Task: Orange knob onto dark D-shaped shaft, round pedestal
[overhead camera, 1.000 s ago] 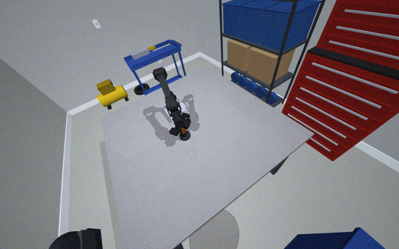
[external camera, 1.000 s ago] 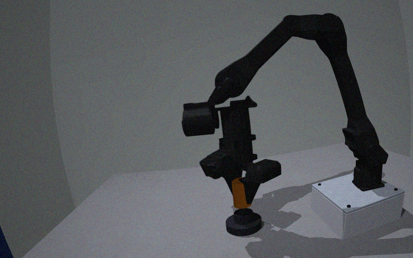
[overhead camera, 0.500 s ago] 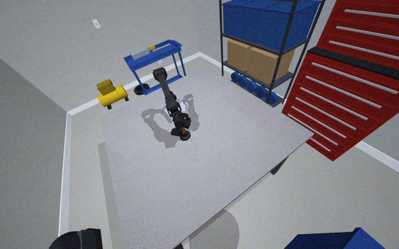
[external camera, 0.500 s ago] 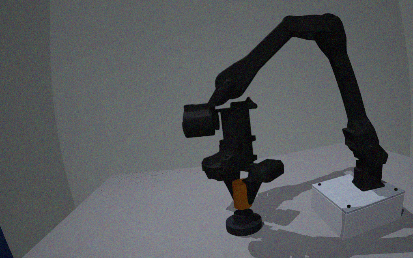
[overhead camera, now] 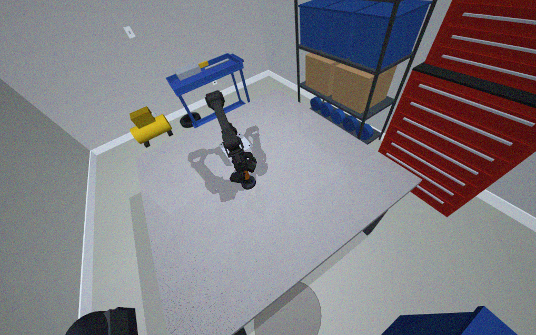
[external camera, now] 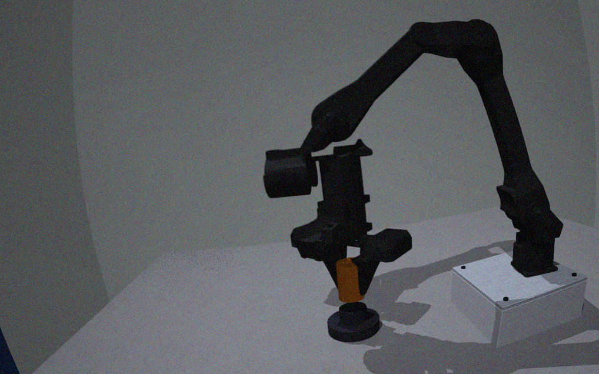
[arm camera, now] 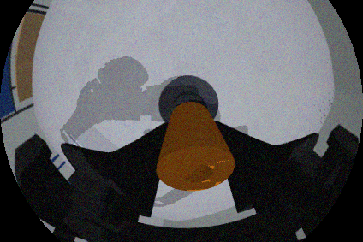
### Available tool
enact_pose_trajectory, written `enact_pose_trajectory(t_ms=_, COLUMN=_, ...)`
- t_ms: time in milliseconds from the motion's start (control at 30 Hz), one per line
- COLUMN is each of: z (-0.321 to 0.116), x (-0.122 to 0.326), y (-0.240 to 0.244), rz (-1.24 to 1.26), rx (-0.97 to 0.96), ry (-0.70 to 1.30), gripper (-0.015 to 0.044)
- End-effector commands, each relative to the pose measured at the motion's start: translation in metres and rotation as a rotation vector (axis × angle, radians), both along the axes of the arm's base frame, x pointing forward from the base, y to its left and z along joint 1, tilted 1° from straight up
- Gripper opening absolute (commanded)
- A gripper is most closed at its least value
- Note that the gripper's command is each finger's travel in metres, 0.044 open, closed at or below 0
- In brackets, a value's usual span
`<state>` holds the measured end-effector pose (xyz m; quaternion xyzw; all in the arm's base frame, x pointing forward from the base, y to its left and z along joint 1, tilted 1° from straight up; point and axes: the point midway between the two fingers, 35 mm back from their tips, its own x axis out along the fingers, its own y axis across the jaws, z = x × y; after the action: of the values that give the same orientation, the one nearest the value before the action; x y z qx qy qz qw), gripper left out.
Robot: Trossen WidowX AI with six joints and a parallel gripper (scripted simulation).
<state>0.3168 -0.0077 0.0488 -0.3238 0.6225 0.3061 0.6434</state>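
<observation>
Gripping orange knob [overhead camera: 246, 175] [external camera: 349, 281] [arm camera: 194, 141], claw [overhead camera: 244, 169] [external camera: 351, 279] [arm camera: 191, 126] partly closed around it; knob's long axis near upright, directly above round pedestal [overhead camera: 248, 183] [external camera: 353, 329] [arm camera: 210, 91]; flat alignment unseen, likely needs twist before push.

The pedestal [overhead camera: 250, 184] [external camera: 342, 332] [arm camera: 211, 93] stands on the table [overhead camera: 203, 233] [external camera: 162, 316] [arm camera: 240, 30]. The knob [overhead camera: 246, 176] [external camera: 349, 281] [arm camera: 193, 141] is located directly above it, between the gripper's [overhead camera: 244, 174] [external camera: 351, 283] [arm camera: 194, 150] fingers. In the exterior view, the base box [external camera: 473, 304] lies right of the pedestal, on the same table. In the top view, the cart [overhead camera: 207, 77] is situated behind the table, the compressor [overhead camera: 150, 128] left of the cart, the rack [overhead camera: 297, 79] to its right.
</observation>
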Motion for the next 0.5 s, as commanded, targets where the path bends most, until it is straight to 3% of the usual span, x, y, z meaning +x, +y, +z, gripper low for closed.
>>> enact_pose_trajectory(t_ms=0, z=0.002, x=0.0009, y=0.0004, rz=0.092, rx=-0.001, ry=-0.002, gripper=0.0)
enact_pose_trajectory(t_ms=467, z=-0.0027, x=0.0009, y=0.0, rz=0.179, rx=-0.005, ry=-0.001, gripper=0.0)
